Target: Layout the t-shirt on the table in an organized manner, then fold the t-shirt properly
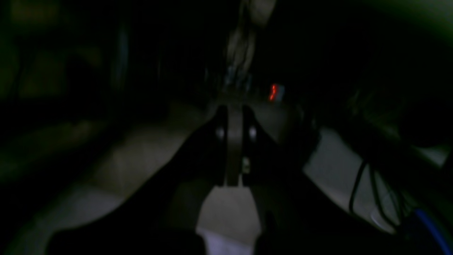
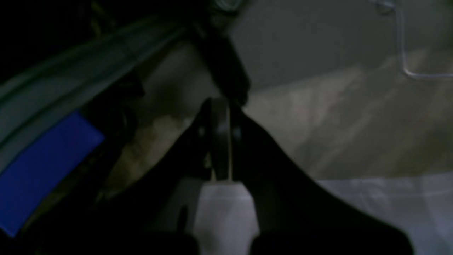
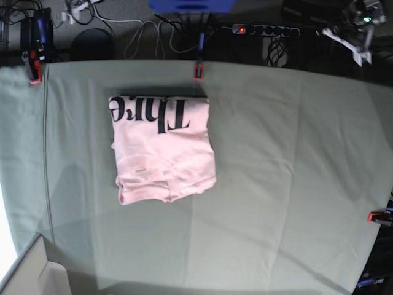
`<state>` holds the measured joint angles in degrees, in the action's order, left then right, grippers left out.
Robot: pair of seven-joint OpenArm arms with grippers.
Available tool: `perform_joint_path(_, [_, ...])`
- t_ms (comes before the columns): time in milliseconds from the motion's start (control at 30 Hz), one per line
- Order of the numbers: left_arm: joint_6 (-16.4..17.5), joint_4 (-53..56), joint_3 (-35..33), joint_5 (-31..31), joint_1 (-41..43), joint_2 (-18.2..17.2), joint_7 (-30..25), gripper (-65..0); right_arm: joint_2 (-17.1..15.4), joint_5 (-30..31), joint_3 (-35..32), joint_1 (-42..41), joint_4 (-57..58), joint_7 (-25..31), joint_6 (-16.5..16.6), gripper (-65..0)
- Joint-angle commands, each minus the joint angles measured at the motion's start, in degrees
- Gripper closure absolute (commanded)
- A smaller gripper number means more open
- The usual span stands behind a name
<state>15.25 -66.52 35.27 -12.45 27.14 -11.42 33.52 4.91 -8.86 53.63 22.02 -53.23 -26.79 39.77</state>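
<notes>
T-shirt: the pale pink t-shirt (image 3: 162,149) is lying folded into a compact rectangle on the worktop, left of centre in the base view and toward the far edge; its black lettering is showing upside down along the far edge of the fold, and the near edge is sitting slightly uneven, with layered hems showing.
Worktop: the worktop (image 3: 288,184), covered in creased grey-green cloth, is spreading well beyond the shirt on every side; no arm is reaching over it in the base view.
Clamps: one red clamp (image 3: 198,70) is gripping the far edge just beyond the shirt, another (image 3: 34,75) the far left corner, and a third (image 3: 379,216) the right edge.
Left pincer: the left pincer (image 1: 233,141) is showing in its dim wrist view with its dark jaws pressed together, holding nothing.
Right pincer: the right pincer (image 2: 221,141) is likewise sitting closed and empty in its own dark, blurred view.
Power strip: a black power strip (image 3: 264,29) with a lit red switch is lying beyond the far edge.
</notes>
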Motion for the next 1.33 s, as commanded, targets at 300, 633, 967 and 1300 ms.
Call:
perform_joint_path(300, [-0.3, 48.5, -25.5, 6.8, -14.3, -4.4, -39.9, -0.2, -2.2, 0.5, -14.7, 0.3, 22.9, 29.3, 0.2, 0.0])
perform_joint_path(633, [-0.4, 63.4, -33.4, 6.8, -23.0, 3.0, -43.1, -0.1, -2.9, 0.5, -31.6, -3.4, 43.7, 54.6, -43.8, 0.0])
perform_joint_path(967, [-14.1, 61.8, -33.5, 6.8, -22.6, 6.4, -43.0, -0.1, -6.3, 0.5, -49.5, -3.4, 44.7, 54.5, -64.8, 0.0])
perform_joint_path(1300, [-14.1, 61.2, -33.6, 6.8, -22.3, 7.4, -42.9, -0.1, -6.1, 0.5, -49.8, -5.7, 48.7, 54.5, -64.8, 0.0])
